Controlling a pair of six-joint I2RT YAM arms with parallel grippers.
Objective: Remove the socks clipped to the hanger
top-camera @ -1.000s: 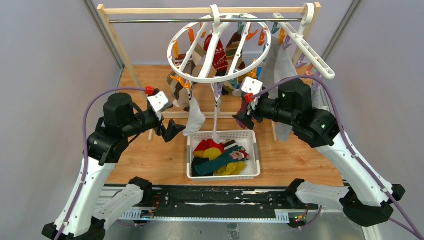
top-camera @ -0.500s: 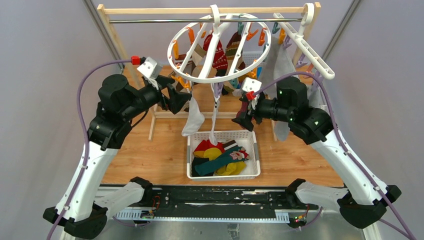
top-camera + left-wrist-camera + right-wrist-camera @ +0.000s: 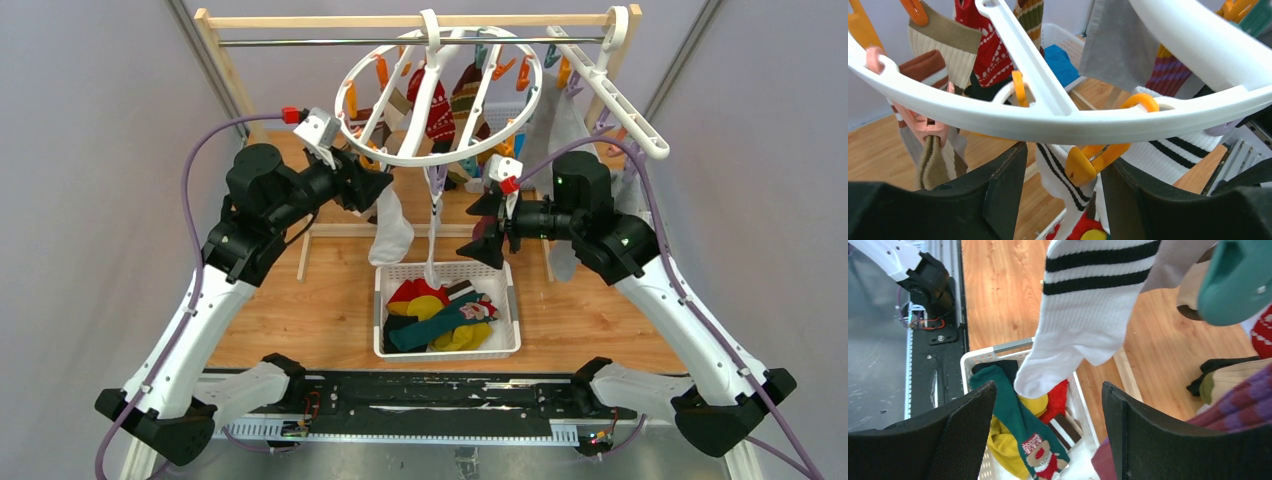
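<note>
The round white hanger (image 3: 440, 155) hangs from the rod with several socks clipped under it. My left gripper (image 3: 378, 190) is open just below the ring's left front rim (image 3: 1048, 120). An orange clip (image 3: 1093, 160) holding a white sock with black stripes (image 3: 1063, 175) sits between its fingers, close to the right finger. The red patterned sock (image 3: 990, 55), a beige sock (image 3: 943, 42) and a purple-orange sock (image 3: 1165, 70) hang behind. My right gripper (image 3: 485, 235) is open and empty below the ring's right front. The white striped sock (image 3: 1078, 325) hangs in front of it.
A white basket (image 3: 505, 300) holding several loose socks stands on the wooden floor under the hanger; it also shows in the right wrist view (image 3: 968, 357). A straight white clip rack (image 3: 615, 100) and a grey cloth (image 3: 560, 140) hang at the right. Wooden rack posts stand behind.
My left gripper has risen and moved right, from beside the basket up to the ring's rim around the orange clip. My right gripper has tilted down a little.
</note>
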